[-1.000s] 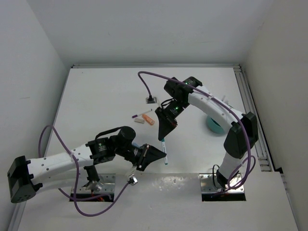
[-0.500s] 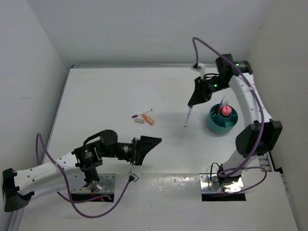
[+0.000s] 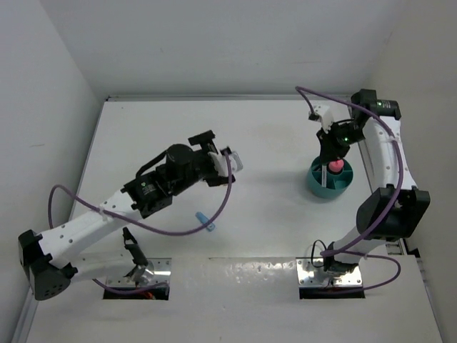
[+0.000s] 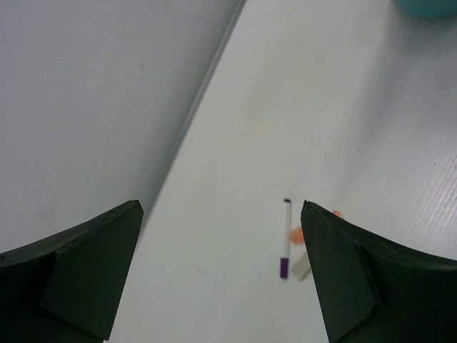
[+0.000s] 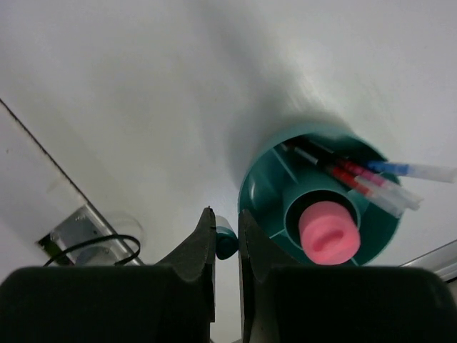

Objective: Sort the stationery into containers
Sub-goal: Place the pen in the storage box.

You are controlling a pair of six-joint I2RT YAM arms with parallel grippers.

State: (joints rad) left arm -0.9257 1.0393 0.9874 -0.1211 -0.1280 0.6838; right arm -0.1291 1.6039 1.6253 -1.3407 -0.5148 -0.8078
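The round teal plastic organiser cup [image 3: 318,189] sat right of centre in the top view. It held a fat pink marker [image 5: 328,232] in its middle well, and thin red pens [image 5: 350,175] in one outer compartment. The right gripper [image 5: 224,221] pointed down beside its rim, clamped on a thin teal pen [image 5: 226,244]. The left gripper [image 4: 221,207] hovered mid-frame, spread wide and empty.

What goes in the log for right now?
left pincer: open, purple-tipped pen below | right pincer: shut on teal pen, at organiser cup | pink marker: in cup
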